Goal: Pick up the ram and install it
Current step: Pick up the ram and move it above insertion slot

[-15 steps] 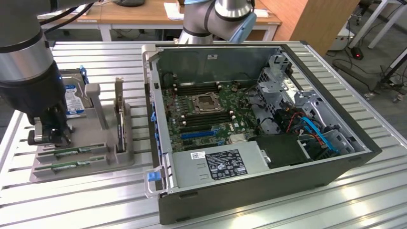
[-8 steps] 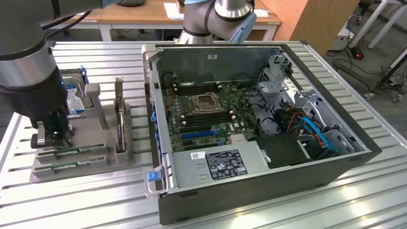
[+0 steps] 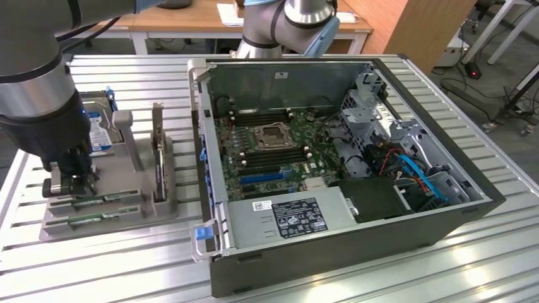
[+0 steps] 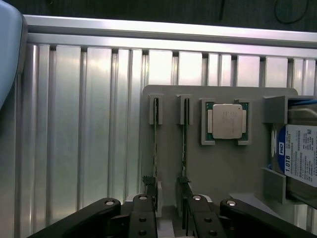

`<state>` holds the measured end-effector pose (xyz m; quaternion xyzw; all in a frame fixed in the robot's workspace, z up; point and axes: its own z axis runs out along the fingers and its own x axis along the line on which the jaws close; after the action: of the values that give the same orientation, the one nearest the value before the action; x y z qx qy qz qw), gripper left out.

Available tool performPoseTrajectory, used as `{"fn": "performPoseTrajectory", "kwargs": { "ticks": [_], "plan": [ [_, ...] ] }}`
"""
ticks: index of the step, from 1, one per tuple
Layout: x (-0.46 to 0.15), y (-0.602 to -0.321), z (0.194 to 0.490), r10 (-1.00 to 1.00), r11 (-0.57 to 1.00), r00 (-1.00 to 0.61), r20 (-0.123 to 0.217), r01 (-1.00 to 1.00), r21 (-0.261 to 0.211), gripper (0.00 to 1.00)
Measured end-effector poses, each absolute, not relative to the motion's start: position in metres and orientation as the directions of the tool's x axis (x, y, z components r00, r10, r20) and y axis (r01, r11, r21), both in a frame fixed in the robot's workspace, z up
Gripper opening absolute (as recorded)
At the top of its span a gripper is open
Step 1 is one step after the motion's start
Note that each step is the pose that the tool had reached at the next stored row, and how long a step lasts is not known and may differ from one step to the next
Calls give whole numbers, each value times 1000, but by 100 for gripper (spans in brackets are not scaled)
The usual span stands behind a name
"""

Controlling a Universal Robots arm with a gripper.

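- Two long, thin green circuit-board ram sticks (image 4: 155,141) stand on edge in parallel slots of a flat grey plastic holder tray (image 4: 223,168); the second stick (image 4: 184,141) is just beside the first.
- In the exterior view I see both sticks as green strips (image 3: 94,202) at the tray's near end.
- Black two-finger tool (image 4: 171,213) hangs right over one end of the sticks, fingers (image 4: 143,213) part open, holding nothing.
- I can't tell whether it is lined up on one stick or the other, or whether the fingers touch them.
- Small square silver processor chip (image 4: 227,121) sits in its own recess just beside the second stick.
- Boxy silver hard drive with a blue-white label (image 4: 299,153) stands in the tray past the chip.
- Tray rests on the slatted aluminium bench (image 4: 89,124).
- Open black computer case (image 3: 354,252) lies on the bench at the exterior view's right of the tray, green motherboard (image 3: 252,158) exposed inside.
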<state>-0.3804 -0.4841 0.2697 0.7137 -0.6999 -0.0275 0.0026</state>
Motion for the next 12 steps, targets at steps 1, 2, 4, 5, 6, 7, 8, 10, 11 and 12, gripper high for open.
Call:
{"fn": "performPoseTrajectory", "kwargs": {
  "ticks": [1, 2, 4, 5, 6, 7, 8, 10, 11, 12],
  "plan": [
    [-380, -484, 269, -999, -20, 19, -35, -999, 42, 30],
    [-380, -484, 267, -999, -20, 19, -35, -999, 42, 30],
    [-380, -484, 265, -999, -20, 19, -35, -999, 42, 30],
    [-380, -484, 263, -999, -20, 19, -35, -999, 42, 30],
    [-380, -484, 262, -999, -20, 19, -35, -999, 42, 30],
    [-380, -484, 261, -999, -20, 19, -35, -999, 42, 30],
    [-380, -484, 259, -999, -20, 19, -35, -999, 42, 30],
    [-380, -484, 257, -999, -20, 19, -35, -999, 42, 30],
    [-380, -484, 256, -999, -20, 19, -36, -999, 42, 30],
    [-380, -484, 255, -999, -20, 19, -35, -999, 42, 30]
  ]
}}
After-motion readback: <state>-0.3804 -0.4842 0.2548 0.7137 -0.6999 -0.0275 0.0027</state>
